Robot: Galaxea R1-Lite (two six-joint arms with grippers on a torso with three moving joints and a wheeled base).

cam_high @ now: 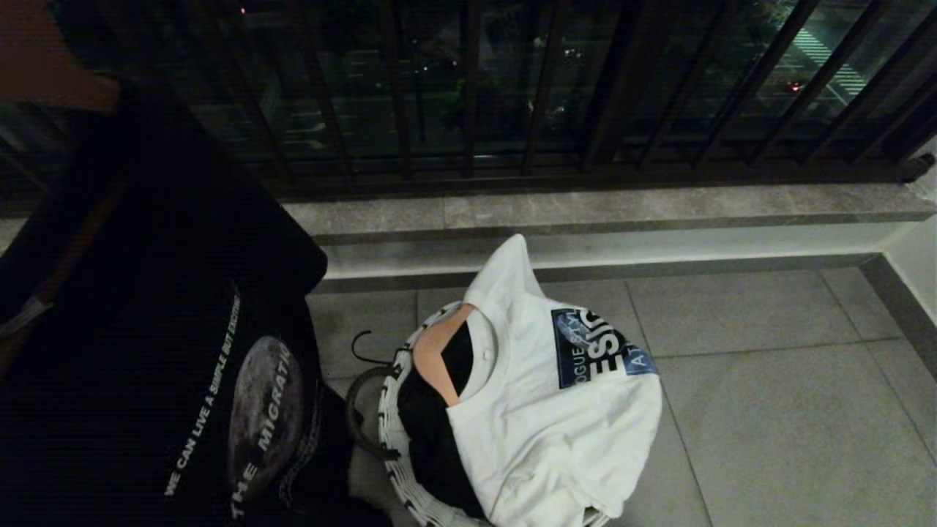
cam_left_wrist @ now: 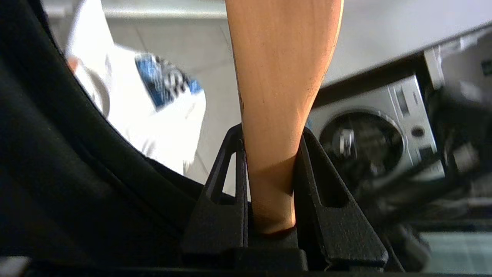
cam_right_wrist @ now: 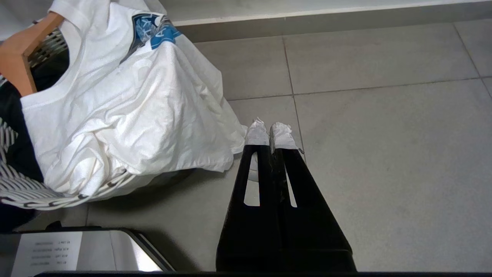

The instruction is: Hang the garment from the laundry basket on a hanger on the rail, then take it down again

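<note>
Left gripper (cam_left_wrist: 269, 154): seen in the left wrist view; its fingers (cam_left_wrist: 226, 192) are pinching the wooden hanger (cam_left_wrist: 282, 77), which stands up between them.
Black garment (cam_high: 146, 351): hung on that wooden hanger, filling the 9 o'clock side of the head view; white lettering and a round print are seen on it.
Right gripper (cam_right_wrist: 271, 134): held low over the floor (cam_right_wrist: 384, 154); its fingers (cam_right_wrist: 256, 134), with white-wrapped tips, are pressed together on nothing.
Laundry basket (cam_high: 399, 446): placed on the floor at 6 o'clock of the head view; only its white patterned rim is seen.
White T-shirt (cam_high: 556, 424): laid over the basket, on a second wooden hanger (cam_high: 435, 351); a blue print is at its chest.
Dark fabric (cam_high: 432, 432): seen inside the basket, under the white T-shirt.
Window grille (cam_high: 512, 88): across 12 o'clock, above a stone ledge (cam_high: 585, 208).
Washing machine (cam_left_wrist: 373, 138): seen in the left wrist view, behind the hanger.
</note>
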